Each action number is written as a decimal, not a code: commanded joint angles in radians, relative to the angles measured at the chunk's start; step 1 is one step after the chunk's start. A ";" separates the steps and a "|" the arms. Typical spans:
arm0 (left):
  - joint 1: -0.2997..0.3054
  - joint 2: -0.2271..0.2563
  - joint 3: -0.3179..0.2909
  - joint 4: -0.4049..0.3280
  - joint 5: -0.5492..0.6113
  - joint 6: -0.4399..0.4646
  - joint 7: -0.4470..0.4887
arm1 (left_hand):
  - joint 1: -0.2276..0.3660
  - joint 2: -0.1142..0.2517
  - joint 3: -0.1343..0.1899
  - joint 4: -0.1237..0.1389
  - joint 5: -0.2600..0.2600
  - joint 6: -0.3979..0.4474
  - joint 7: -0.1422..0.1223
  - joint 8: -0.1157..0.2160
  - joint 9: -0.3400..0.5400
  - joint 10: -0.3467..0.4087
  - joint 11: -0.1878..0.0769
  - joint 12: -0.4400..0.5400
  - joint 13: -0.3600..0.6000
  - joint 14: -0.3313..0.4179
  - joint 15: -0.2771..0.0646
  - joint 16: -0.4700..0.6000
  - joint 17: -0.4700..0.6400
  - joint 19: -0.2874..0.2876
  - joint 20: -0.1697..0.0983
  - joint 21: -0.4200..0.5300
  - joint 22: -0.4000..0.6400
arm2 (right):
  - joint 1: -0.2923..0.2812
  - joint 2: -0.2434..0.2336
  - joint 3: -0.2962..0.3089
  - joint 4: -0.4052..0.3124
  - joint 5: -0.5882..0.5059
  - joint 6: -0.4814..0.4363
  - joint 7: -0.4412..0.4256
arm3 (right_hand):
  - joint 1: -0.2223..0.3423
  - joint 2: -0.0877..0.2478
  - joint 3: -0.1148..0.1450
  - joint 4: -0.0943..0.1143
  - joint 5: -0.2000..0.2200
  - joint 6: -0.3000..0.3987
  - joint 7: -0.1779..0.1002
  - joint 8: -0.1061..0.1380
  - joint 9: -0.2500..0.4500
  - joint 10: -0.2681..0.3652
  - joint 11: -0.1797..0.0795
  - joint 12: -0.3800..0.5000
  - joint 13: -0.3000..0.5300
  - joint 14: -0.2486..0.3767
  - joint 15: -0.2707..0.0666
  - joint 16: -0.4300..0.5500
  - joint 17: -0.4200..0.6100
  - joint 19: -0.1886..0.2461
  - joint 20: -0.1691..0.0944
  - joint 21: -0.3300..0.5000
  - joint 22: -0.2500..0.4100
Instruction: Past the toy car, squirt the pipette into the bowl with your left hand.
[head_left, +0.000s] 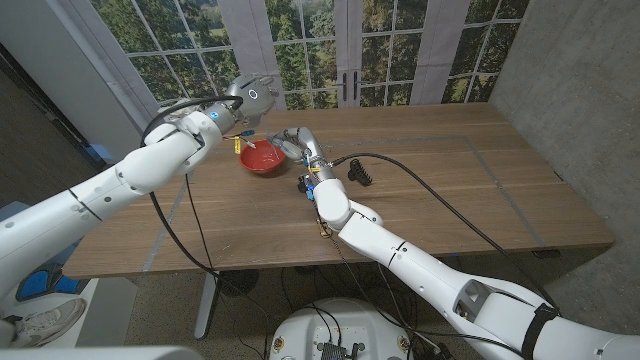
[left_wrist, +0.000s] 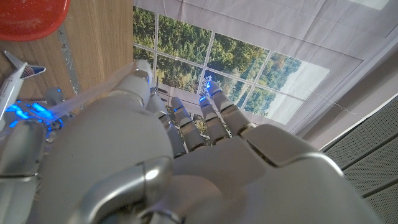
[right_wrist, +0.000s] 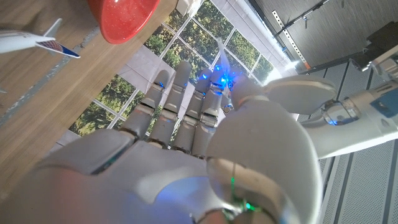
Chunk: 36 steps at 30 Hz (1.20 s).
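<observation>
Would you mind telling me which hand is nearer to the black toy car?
The right. The right hand is beside the red bowl, just left of the toy car. The left hand is beyond the bowl's far side, holding the pipette.

The red bowl (left_wrist: 28, 17) is cut off at the frame's upper left. The small black thing (head_left: 359, 174) right of centre is too small to tell.

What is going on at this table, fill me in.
The robot's left hand holds a clear pipette above the red bowl at the far side of the wooden table. The right hand hovers beside the bowl, holding something thin and clear. A toy airplane lies near the bowl.
</observation>
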 joint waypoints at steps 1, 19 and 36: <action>0.010 -0.005 -0.006 0.000 0.009 0.022 0.025 | 0.006 0.004 -0.011 0.004 0.008 -0.070 -0.006 -0.023 -0.002 0.007 0.001 0.000 0.003 0.009 -0.164 -0.002 0.003 -0.001 -0.011 -0.001 0.003 | 0.000 0.009 0.006 0.053 -0.020 0.094 -0.006 | -0.009 -0.019 0.013 0.001 0.020 0.005 0.009 0.014 0.015 0.013 -0.004 0.008 0.001 0.010 -0.136 -0.010 -0.002 0.003 0.005 0.007 0.002; 0.053 -0.065 -0.017 0.024 0.051 0.169 0.121 | -0.119 0.014 -0.075 0.047 0.009 -0.367 -0.037 -0.153 -0.022 -0.074 0.006 -0.009 0.003 0.010 -0.159 -0.003 0.007 -0.013 -0.004 -0.006 0.004 | 0.002 0.029 0.025 0.126 -0.024 0.198 -0.016 | -0.021 -0.027 0.026 0.003 0.059 -0.008 0.007 0.034 0.046 0.014 -0.007 0.005 0.001 0.014 -0.140 -0.025 0.007 -0.001 0.003 0.014 0.000; 0.133 -0.285 -0.099 -0.013 -0.222 0.447 0.226 | -0.295 0.067 -0.085 0.125 -0.002 -0.339 0.016 -0.139 -0.029 -0.033 0.010 0.007 0.005 0.037 -0.149 0.003 0.010 -0.015 0.031 -0.005 0.005 | -0.001 0.045 0.046 0.160 -0.024 0.244 -0.039 | -0.029 -0.030 0.031 0.004 0.086 -0.018 0.002 0.050 0.072 0.011 -0.010 0.003 0.004 0.014 -0.142 -0.029 0.026 -0.006 0.002 0.020 -0.001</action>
